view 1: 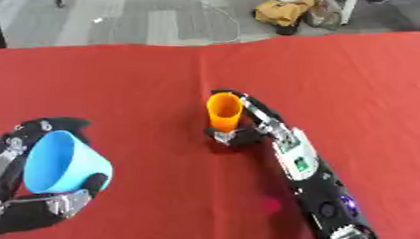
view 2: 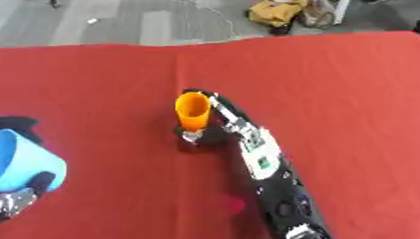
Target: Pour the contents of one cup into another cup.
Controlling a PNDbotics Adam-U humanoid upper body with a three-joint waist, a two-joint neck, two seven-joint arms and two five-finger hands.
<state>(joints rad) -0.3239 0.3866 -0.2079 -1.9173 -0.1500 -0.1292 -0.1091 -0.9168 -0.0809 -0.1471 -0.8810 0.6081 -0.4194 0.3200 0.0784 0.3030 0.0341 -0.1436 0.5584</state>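
Note:
An orange cup (view 1: 224,111) stands upright near the middle of the red table (view 1: 136,84). My right hand (view 1: 248,128) is curled round its lower part, the arm coming in from the lower right. At the lower left my left hand (view 1: 57,201) holds a light blue cup (view 1: 61,162), lifted and tilted with its open mouth facing left. Nothing is to be seen inside either cup. The two cups are well apart.
A red cloth covers the whole table. Beyond its far edge lies grey floor with a yellow bag (view 1: 287,11) and some clutter at the top right. A small dark pink spot (view 1: 270,203) marks the cloth beside my right forearm.

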